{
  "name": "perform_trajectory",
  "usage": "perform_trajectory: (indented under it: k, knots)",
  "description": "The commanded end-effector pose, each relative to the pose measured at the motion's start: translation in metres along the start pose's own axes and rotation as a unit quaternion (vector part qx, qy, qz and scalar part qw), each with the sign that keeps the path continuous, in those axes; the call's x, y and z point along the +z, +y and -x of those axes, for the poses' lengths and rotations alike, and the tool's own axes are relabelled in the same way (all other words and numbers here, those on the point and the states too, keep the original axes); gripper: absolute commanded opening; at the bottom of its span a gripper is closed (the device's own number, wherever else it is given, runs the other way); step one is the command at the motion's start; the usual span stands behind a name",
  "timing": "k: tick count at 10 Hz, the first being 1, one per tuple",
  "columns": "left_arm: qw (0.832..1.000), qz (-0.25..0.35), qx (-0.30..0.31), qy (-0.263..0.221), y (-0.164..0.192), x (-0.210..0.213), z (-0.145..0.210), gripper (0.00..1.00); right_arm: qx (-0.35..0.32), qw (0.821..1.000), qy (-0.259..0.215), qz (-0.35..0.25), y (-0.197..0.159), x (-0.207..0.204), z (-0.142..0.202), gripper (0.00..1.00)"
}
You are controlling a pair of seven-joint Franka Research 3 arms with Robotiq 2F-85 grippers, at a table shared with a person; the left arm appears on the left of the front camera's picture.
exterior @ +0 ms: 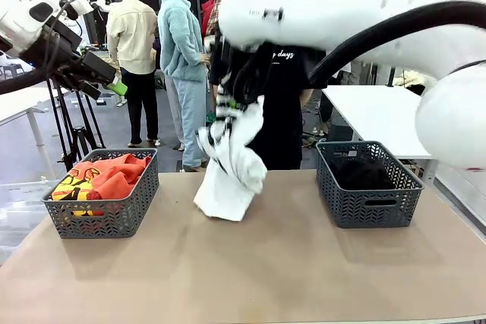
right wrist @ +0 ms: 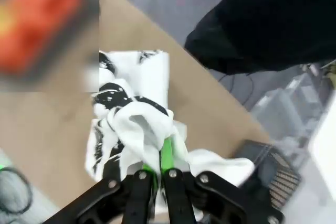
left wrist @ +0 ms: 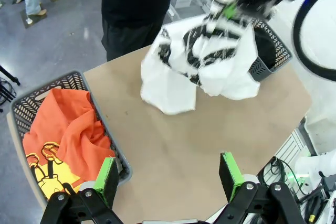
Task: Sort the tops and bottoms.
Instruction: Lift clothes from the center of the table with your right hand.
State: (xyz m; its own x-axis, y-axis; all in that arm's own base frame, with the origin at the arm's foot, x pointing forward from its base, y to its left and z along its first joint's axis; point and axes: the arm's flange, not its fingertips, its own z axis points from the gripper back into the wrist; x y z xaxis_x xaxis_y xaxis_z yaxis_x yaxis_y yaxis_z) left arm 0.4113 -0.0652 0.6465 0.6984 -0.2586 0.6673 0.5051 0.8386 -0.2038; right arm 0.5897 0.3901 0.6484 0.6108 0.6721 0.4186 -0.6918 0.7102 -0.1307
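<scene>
White lettering ending in "days" shows on the chest of the person's black T-shirt (exterior: 282, 104) in the front view, the start of it hidden behind the right arm; a small dark mark on that arm's white casing (exterior: 267, 14) is too small to read. The orange-red T-shirt (left wrist: 63, 135) carries a yellow and black print with no legible words; the white top (left wrist: 202, 66) bears black markings that cannot be read as text.
</scene>
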Motion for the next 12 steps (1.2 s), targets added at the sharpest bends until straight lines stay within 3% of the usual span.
perform_trajectory:
  k: [1, 3, 4, 8, 10, 12]
  knots:
    - [1.000, -0.003, 0.007, -0.004, -0.001, 0.000, 0.000, 1.00, 0.006, 0.999, -0.013, 0.048, 0.006, 0.015, -0.008, 0.00]
    - [1.000, -0.003, 0.007, -0.004, -0.001, 0.000, 0.000, 1.00, 0.020, 0.996, -0.056, 0.071, 0.010, 0.059, -0.006, 0.00]
    - [1.000, -0.003, 0.007, -0.004, -0.001, 0.000, 0.000, 1.00, 0.014, 0.999, -0.030, 0.036, 0.003, 0.042, -0.006, 0.00]
    - [1.000, -0.003, 0.007, -0.004, -0.001, 0.000, 0.000, 1.00, 0.011, 0.999, -0.033, 0.042, 0.005, 0.045, -0.001, 0.00]
    - [1.000, -0.003, 0.007, -0.004, -0.001, 0.000, 0.000, 1.00, 0.023, 0.985, -0.113, 0.125, -0.001, 0.129, -0.014, 0.00]
    - [1.000, -0.003, 0.007, -0.004, -0.001, 0.000, 0.000, 1.00, 0.050, 0.970, -0.164, 0.170, 0.002, 0.193, -0.027, 0.00]
